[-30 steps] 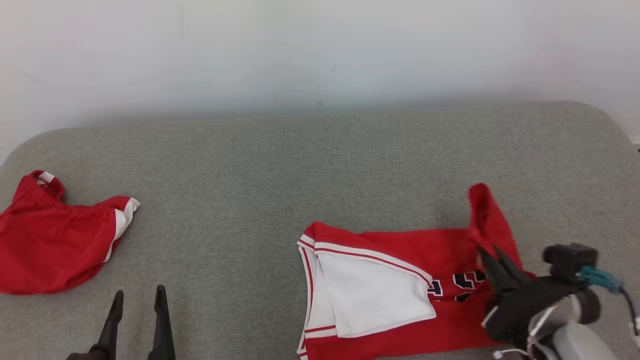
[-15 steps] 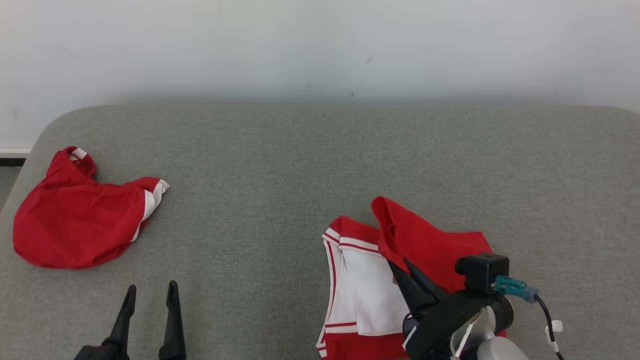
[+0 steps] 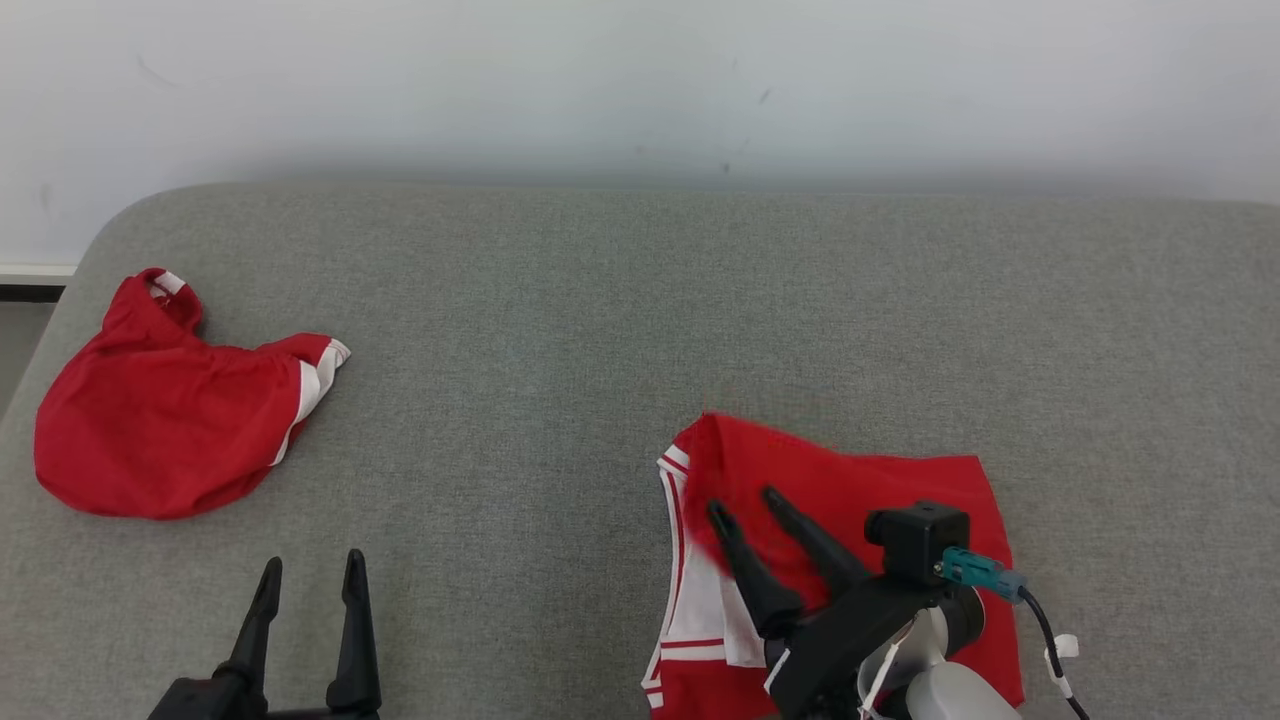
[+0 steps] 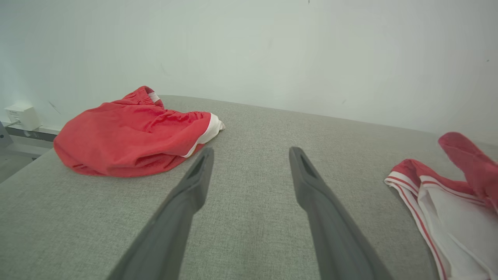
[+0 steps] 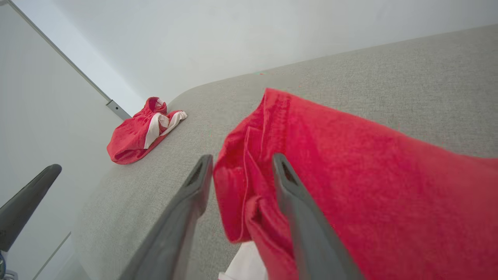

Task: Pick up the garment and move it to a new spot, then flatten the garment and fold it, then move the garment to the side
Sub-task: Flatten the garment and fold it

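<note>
The garment (image 3: 880,495), a red jersey with white and red striped trim, lies folded on the grey cushion (image 3: 600,330) at the lower right. Its red flap is laid over most of the white panel. My right gripper (image 3: 747,505) stands open over the garment's left edge, fingers apart. In the right wrist view the red fold (image 5: 369,175) bunches loosely between the two fingers (image 5: 202,175). The garment's left edge shows in the left wrist view (image 4: 439,202). My left gripper (image 3: 311,562) (image 4: 251,151) is open and empty near the front edge, well left of the garment.
A second red garment (image 3: 160,420) (image 4: 132,132) (image 5: 144,130) with white trim lies crumpled at the cushion's far left. A white wall (image 3: 640,90) runs behind. A wall socket (image 4: 21,116) sits off the left end. Bare cushion stretches across the middle and back.
My right gripper carried the red flap leftward over the white panel and then opened, letting the cloth drop. The head camera also shifted. The left gripper stayed open.
</note>
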{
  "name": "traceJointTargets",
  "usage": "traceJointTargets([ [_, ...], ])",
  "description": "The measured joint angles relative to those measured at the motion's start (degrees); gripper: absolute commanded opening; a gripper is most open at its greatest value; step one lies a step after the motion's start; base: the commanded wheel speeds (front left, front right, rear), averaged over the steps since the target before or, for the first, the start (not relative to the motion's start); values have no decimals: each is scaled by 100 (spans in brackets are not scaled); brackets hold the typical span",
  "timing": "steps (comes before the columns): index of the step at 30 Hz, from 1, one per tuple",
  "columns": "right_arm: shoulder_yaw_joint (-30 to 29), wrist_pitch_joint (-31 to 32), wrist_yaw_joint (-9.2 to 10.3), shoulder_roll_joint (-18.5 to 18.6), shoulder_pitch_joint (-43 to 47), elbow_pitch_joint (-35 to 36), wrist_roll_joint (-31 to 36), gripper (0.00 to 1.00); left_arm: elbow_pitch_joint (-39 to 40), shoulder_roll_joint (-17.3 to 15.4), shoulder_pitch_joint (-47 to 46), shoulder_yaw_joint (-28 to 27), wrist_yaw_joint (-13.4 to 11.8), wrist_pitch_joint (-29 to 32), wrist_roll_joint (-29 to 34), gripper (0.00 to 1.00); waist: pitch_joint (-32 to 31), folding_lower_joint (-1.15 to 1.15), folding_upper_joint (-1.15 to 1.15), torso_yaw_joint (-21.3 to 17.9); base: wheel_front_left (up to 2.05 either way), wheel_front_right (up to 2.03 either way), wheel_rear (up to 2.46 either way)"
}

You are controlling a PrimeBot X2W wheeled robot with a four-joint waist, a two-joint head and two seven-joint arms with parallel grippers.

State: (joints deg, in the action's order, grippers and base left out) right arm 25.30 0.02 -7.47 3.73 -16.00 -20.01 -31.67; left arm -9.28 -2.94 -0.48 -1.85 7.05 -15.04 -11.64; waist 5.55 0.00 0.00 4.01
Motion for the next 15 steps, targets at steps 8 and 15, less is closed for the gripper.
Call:
traceJointTargets([
  [8,-170,-594,0,376,-140,229,10,100,16,0,2,3,-51,0,-1,100,-20,0,0,-137,0,0,0],
  [15,-687,-895,0,768,-52,450,58,100,56,0,15,-19,-57,0,0,100,-94,0,0,-280,0,0,0],
])
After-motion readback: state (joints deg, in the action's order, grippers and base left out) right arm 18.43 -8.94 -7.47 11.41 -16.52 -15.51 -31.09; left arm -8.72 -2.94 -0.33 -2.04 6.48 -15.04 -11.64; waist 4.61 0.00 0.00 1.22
